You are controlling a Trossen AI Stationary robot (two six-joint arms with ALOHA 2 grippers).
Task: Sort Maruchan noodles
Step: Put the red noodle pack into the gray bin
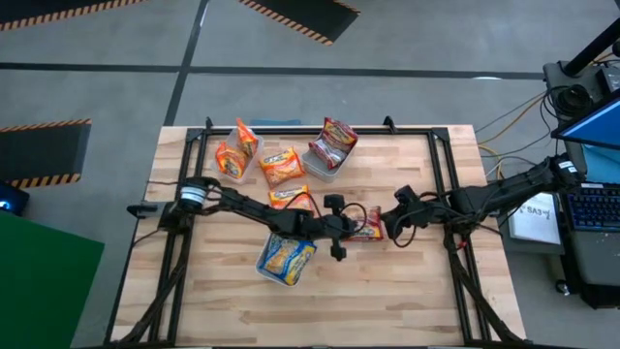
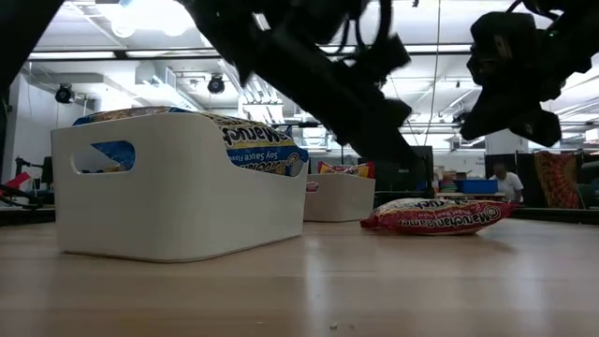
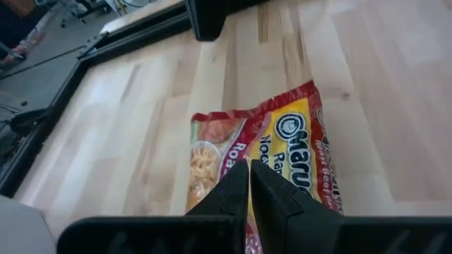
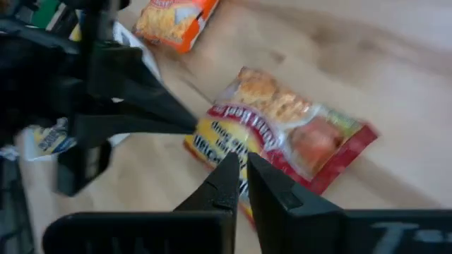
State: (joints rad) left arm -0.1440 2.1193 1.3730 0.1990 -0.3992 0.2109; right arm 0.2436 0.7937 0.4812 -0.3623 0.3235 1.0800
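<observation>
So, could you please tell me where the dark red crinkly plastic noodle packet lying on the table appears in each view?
High view: dark red noodle packet, centre, between both grippers.
Low view: right of centre, flat on the wood.
Left wrist view: centre, beyond shut fingers.
Right wrist view: centre.
Shared landmark: left gripper, shut at the packet's edge.

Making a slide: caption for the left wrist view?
Left claw shut over a red Maruchan packet lying on the wooden table.

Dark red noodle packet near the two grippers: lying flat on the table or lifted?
Flat on the table: the dark red packet rests on the wood in the low view, no gap beneath.
</observation>
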